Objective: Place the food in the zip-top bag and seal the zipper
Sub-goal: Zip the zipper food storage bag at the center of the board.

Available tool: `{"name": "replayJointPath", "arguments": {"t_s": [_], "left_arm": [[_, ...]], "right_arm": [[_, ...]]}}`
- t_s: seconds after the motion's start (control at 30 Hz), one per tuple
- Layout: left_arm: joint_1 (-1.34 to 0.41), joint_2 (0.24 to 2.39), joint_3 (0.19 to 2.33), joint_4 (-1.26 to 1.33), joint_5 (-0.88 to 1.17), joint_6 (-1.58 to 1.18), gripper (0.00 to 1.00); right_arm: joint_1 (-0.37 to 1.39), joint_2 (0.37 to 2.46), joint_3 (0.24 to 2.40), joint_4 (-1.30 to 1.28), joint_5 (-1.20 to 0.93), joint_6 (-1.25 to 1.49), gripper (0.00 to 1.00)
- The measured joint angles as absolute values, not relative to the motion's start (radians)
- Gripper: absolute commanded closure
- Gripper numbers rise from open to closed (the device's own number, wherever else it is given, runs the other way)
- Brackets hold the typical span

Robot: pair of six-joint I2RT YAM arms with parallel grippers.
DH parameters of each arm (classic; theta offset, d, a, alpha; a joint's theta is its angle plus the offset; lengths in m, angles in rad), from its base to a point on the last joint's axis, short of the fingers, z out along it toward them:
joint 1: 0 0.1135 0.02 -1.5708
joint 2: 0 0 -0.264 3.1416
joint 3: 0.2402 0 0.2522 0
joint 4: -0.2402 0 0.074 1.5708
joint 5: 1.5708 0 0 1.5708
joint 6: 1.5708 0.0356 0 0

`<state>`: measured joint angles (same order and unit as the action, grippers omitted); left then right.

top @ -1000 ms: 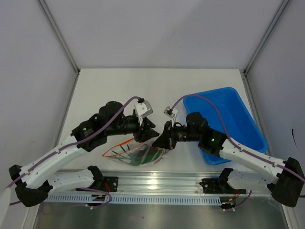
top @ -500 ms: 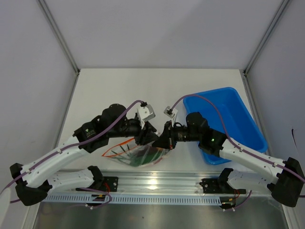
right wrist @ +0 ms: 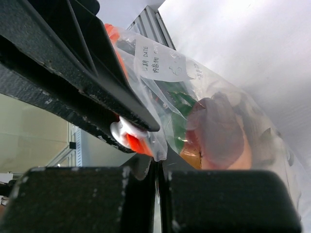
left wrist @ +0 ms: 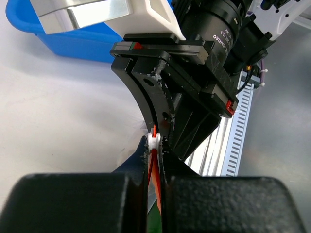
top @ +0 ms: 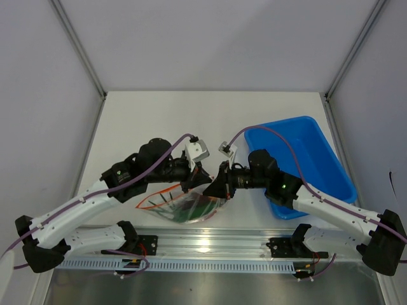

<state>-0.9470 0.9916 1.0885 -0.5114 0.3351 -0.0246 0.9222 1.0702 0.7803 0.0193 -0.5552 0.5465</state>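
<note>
The clear zip-top bag (top: 184,206) lies near the table's front edge between my two grippers, with the food inside. In the right wrist view the bag (right wrist: 165,68) shows green pieces (right wrist: 181,104) and the dark red sausage (right wrist: 218,131) in its yellow bun. My left gripper (top: 198,182) is shut on the orange-red zipper (left wrist: 154,162) at its white slider (left wrist: 154,141). My right gripper (top: 216,189) is shut on the bag's corner (right wrist: 163,148), right beside the slider (right wrist: 126,132). The chili is hidden.
The blue tray (top: 318,152) stands at the right, behind my right arm, and also shows in the left wrist view (left wrist: 73,41). An aluminium rail (top: 210,244) runs along the near edge. Grey walls enclose the white table (top: 159,121).
My left gripper has closed on the zipper beside my right gripper. The right arm and the bag have stayed in place.
</note>
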Motion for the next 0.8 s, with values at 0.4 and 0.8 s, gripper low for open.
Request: {"name": "replayJointPath", "arguments": {"t_s": [0.4, 0.8], "left_arm": [[-0.947, 0.997, 1.089, -0.529, 0.342, -0.027, 0.99], [-0.916, 1.002, 1.089, -0.544, 0.485, -0.059, 1.0]], "right_arm": [[0.922, 1.081, 0.82, -0.063, -0.558, 0.472, 0.64], [0.863, 1.054, 0.828, -0.069, -0.73, 0.328, 0.73]]}}
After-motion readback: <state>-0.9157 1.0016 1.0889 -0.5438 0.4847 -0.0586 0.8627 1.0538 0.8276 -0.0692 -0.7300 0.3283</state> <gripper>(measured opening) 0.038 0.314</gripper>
